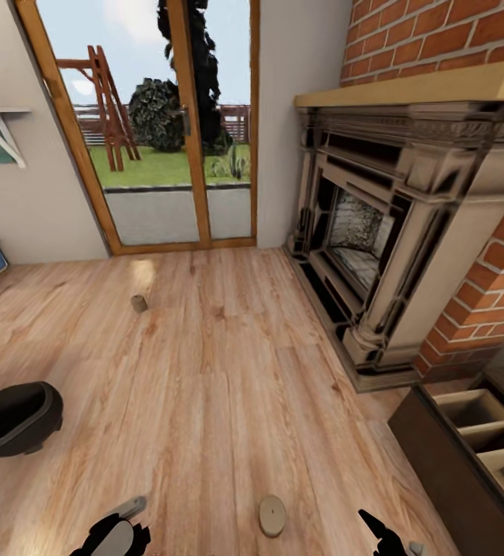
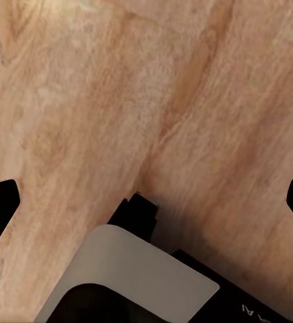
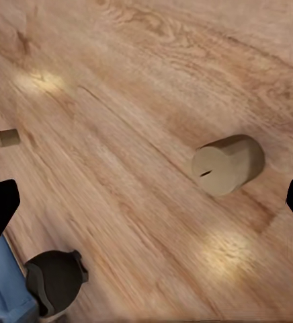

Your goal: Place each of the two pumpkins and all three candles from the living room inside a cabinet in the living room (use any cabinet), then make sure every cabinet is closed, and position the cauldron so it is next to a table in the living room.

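the light wood floor [image 1: 228, 371] lies wide and bare through the middle, bounded by the glass doors [image 1: 167, 131] at the far wall and the brick fireplace [image 1: 406, 224] on the right. the dark cabinet [image 1: 468, 455] stands at the right edge, drawers pulled out, pale insides showing. the black cauldron [image 1: 16, 417] sits on the floor at left, well apart from it. one candle [image 1: 272, 515] stands between the arms near the bottom edge; another candle [image 1: 139, 303] stands far off toward the doors. the left gripper [image 2: 146, 208] and right gripper [image 3: 146, 208] both have fingers spread wide, holding nothing, over the planks.
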Controlling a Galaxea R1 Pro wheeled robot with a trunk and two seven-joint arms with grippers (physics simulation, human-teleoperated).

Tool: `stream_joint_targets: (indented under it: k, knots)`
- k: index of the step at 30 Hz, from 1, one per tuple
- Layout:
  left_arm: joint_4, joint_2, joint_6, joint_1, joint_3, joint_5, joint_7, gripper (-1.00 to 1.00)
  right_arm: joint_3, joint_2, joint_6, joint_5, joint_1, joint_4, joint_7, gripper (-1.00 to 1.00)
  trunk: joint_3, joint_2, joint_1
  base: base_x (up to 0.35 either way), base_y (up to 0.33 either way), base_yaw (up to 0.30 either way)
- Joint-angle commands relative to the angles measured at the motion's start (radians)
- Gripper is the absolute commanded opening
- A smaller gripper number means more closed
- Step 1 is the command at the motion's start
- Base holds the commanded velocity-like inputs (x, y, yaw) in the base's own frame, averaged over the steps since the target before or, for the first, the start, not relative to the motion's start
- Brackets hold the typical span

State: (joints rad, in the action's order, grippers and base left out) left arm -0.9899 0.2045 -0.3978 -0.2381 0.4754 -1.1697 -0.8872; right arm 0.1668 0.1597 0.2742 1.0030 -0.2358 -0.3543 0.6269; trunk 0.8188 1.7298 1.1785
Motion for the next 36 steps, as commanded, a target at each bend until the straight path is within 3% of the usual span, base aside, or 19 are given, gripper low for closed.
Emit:
stream_joint_targets:
  k: [1,19,26,36]
  knots:
    - [-0.001,0.001,-0.003,-0.001,0.004,-0.004,0.003,1.00,0.003,0.000,0.009,0.008,0.000,0.000,0.002,1.00,0.001,0.000,0.000,0.000,0.000,0.285]
    - [-0.001,0.001,-0.003,-0.001,0.006,-0.004,0.024,1.00,0.002,-0.002,0.008,0.008,0.000,0.000,-0.001,1.00,0.001,0.000,0.000,0.000,0.002,0.286]
    - [0.000,0.001,-0.003,-0.001,0.005,-0.004,0.024,1.00,0.003,-0.001,0.008,0.004,0.000,0.000,-0.001,1.00,0.001,0.000,0.000,0.000,0.148,0.281]
    - [0.000,0.001,-0.003,-0.001,0.007,-0.004,0.024,1.00,0.003,0.000,0.008,-0.031,0.000,0.000,0.000,1.00,0.001,0.000,0.000,-0.032,-0.047,0.036]
